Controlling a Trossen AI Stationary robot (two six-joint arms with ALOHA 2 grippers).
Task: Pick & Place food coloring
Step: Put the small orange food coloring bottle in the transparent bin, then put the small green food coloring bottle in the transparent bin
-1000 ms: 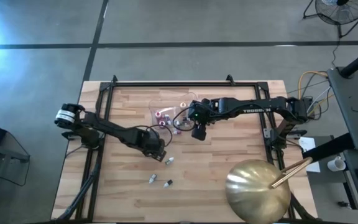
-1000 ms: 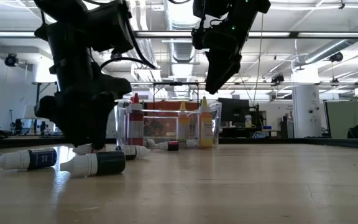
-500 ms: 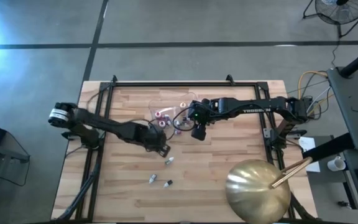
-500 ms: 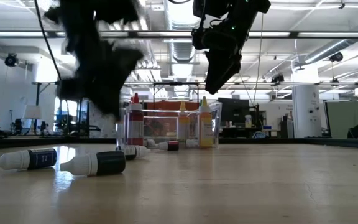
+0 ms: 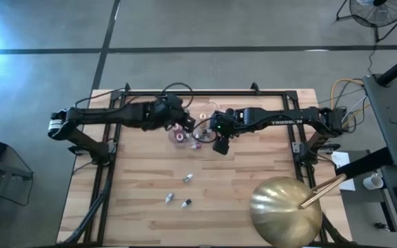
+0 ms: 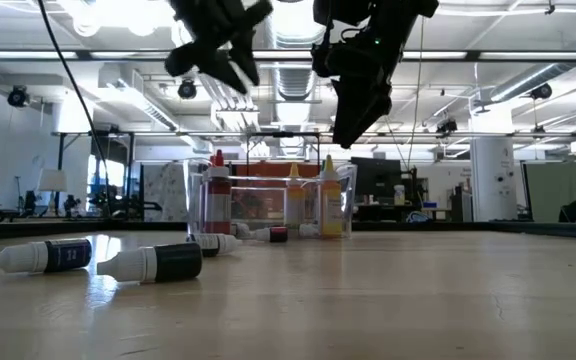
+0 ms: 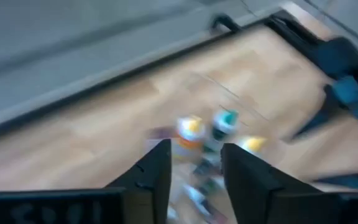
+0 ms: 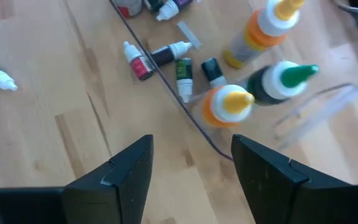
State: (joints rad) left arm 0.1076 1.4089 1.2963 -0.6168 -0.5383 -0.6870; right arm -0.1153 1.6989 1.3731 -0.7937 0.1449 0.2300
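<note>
Food coloring sort – partway done, approx.

Several food coloring bottles (image 8: 229, 106) sitting in the clear tub (image 6: 343, 205); three loose bottles (image 5: 187, 178) lying on the table (image 5: 253, 179), well apart from it. Left gripper (image 7: 194, 168) hovering over tub, fingers parted, nothing visible btwn them. Right gripper (image 8: 191, 168) hanging beside tub, half open, empty.

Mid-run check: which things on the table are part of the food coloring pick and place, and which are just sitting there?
Part of the job:
- loose food coloring bottles on the table
- bottles in the tub
- clear tub, likely the drop-off
- left end effector, above the tub
- right end effector, open, beside it

Lying about:
- gold dome
</note>
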